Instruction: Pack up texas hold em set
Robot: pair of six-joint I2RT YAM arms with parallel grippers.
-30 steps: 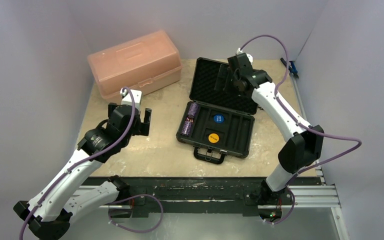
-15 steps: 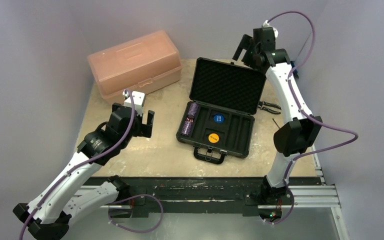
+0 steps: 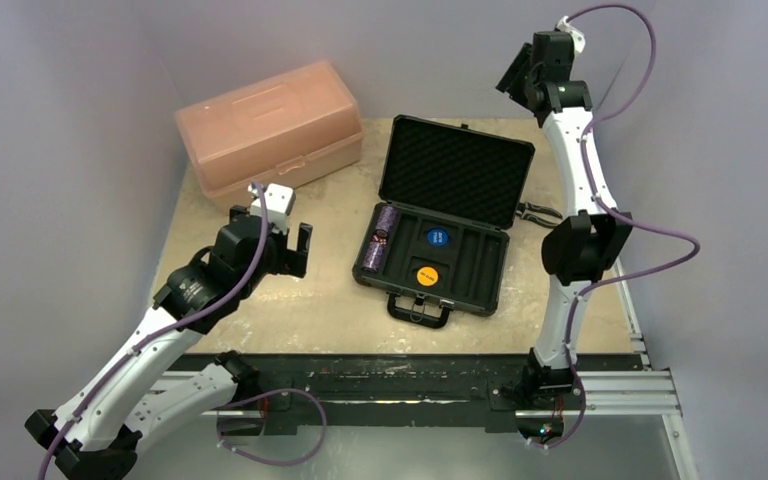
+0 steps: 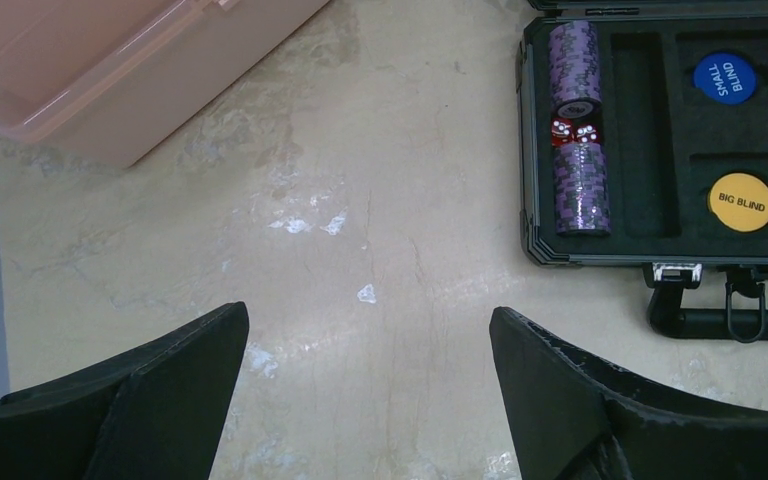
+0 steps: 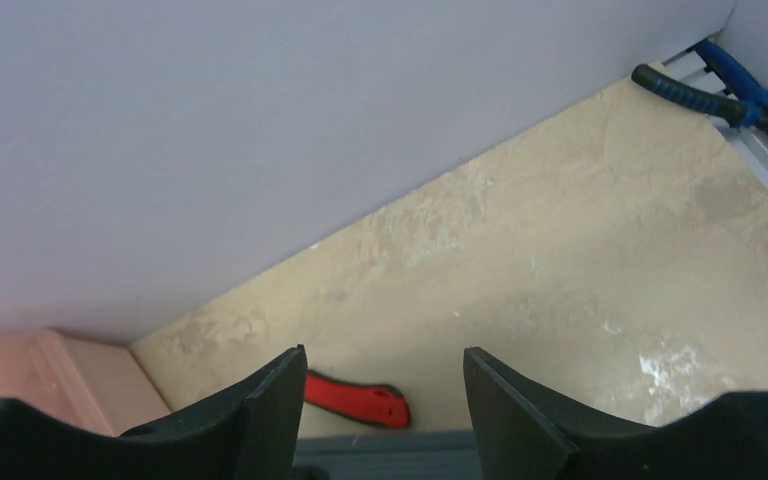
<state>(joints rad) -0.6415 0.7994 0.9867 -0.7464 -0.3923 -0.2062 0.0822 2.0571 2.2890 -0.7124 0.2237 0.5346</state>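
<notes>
Sitting open near the middle of the tabletop [image 3: 330, 300], the black case [image 3: 460, 262] had its foam-lined lid [image 3: 457, 172] propped up towards the back wall and its handle [image 4: 725, 322] facing the arms. Two purple chip stacks [image 4: 582, 190] lay end to end in the leftmost slot, with two tiny red dice [image 4: 574, 130] wedged between them. An orange disc [image 4: 741, 203] marked BIG BLIND sat in the near middle pocket, and a blue disc [image 4: 727, 78] marked SMALL BLIND sat in the pocket behind it.

The left tool [image 4: 365, 312] hung over bare tabletop just left of the case, fingers spread wide, nothing between them. The right tool [image 5: 382, 352] was up high by the back wall, beyond the lid, likewise spread and holding nothing. Its camera caught blue-handled pliers [image 5: 720, 90] in the far right corner and a red handle [image 5: 355, 398] on the tabletop near the back wall; what that belonged to could not be told. A pink box [image 3: 270, 125] stood shut at the back left, apart from the case. Dark pliers [image 3: 538, 212] lay just right of the case.
</notes>
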